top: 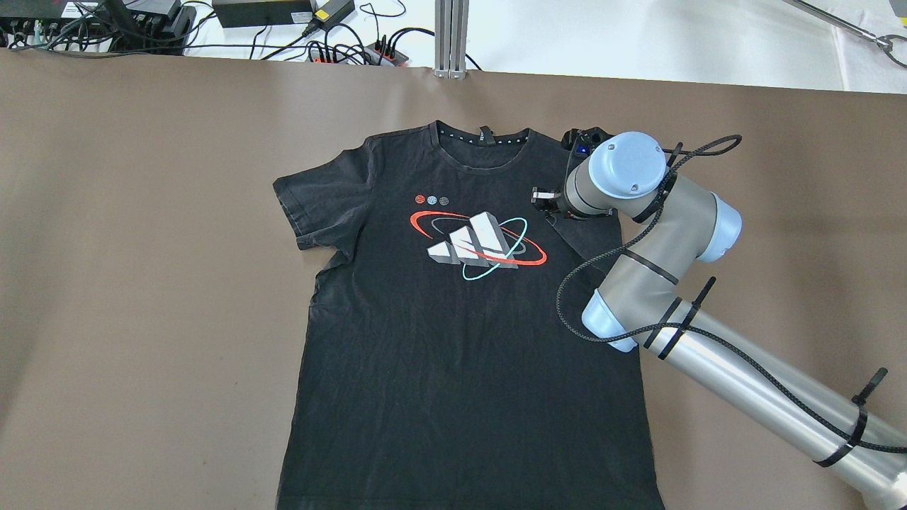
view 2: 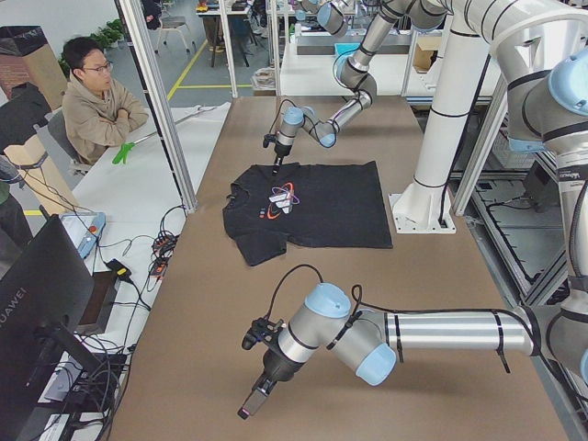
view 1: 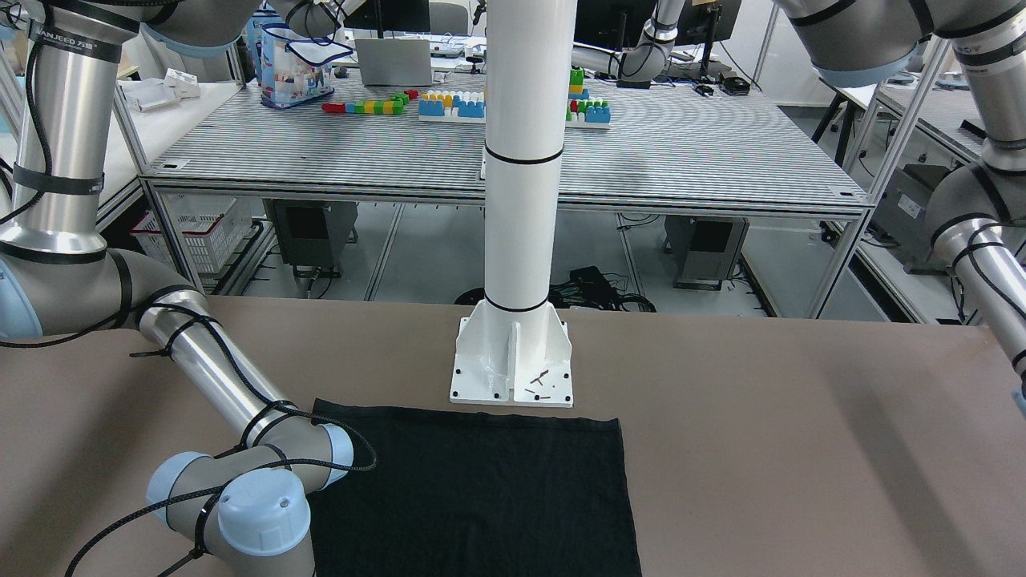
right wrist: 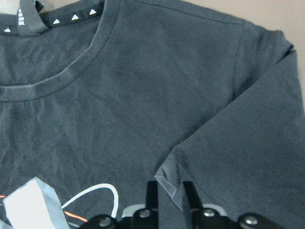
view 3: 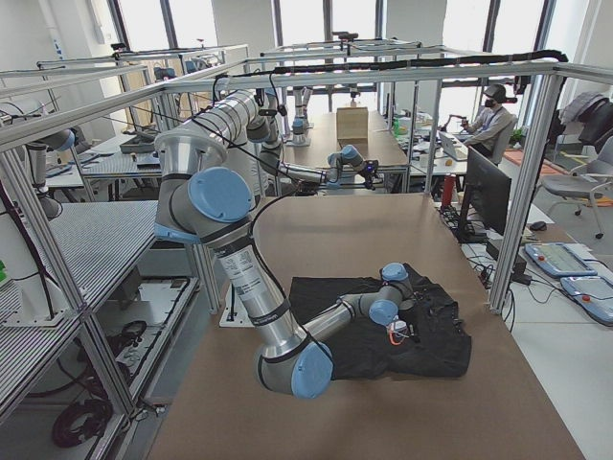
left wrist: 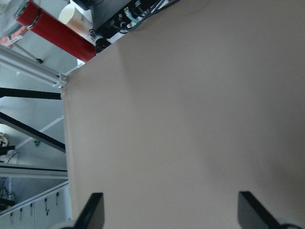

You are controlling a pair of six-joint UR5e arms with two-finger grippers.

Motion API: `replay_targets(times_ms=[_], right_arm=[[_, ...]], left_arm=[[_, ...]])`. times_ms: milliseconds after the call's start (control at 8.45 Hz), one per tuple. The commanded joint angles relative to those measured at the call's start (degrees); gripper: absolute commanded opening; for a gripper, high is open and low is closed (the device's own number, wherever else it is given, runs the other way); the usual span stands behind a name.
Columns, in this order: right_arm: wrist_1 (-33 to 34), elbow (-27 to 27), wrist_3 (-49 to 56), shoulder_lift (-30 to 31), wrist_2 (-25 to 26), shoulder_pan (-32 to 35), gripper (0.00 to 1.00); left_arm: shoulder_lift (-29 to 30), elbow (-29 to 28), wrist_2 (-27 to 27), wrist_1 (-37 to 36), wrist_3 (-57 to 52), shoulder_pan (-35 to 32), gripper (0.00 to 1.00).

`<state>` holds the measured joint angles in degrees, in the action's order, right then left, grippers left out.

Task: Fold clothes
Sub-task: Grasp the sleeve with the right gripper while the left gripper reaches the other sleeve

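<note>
One black T-shirt (top: 460, 354) lies flat, logo (top: 478, 244) up; right hand (right wrist: 169, 188) has just let go of sleeve (right wrist: 248, 152).

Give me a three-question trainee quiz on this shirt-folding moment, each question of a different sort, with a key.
1. True or false: the left gripper is open above bare table.
2. Multiple choice: which part of the black T-shirt has the right gripper just let go of? A) the collar; B) the edge of a sleeve; C) the bottom hem.
3. Fill in: the T-shirt lies flat with its printed logo facing ____.

Key: 1 true; 2 B; 3 up.
</note>
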<state>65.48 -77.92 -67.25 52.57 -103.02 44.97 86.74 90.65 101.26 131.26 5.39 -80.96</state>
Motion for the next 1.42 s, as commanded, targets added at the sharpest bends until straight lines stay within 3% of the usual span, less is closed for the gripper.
replay_targets(times_ms=[0,237,592,828,1183,1301], right_arm=[[-0.1,-0.2,-0.1,0.2,0.1,-0.1,0.95],[-0.3,-0.4,0.0,0.2,0.0,-0.2,0.95],[-0.7,-0.4,0.2,1.7,0.0,-0.2,0.95],[-0.8,-0.7,0.0,2.1,0.0,-0.2,0.95],[-1.4,-3.5,-0.1,4.0,0.0,-0.2,0.95],[-1.5,-3.6,-0.2,4.2,0.0,-0.2,0.95]], left_arm=[[8.9,0.8,9.2,-0.6,12.3,7.9,1.00],[17.0,-1.3,11.2,-0.7,29.1,16.4,1.00],[28.3,-11.5,11.2,0.0,37.6,24.1,0.93],[30.8,-13.4,11.2,0.1,40.7,27.7,0.78],[33.8,-19.6,11.2,3.3,41.4,28.7,0.46],[35.1,-21.4,11.2,3.6,41.4,28.7,0.41]])
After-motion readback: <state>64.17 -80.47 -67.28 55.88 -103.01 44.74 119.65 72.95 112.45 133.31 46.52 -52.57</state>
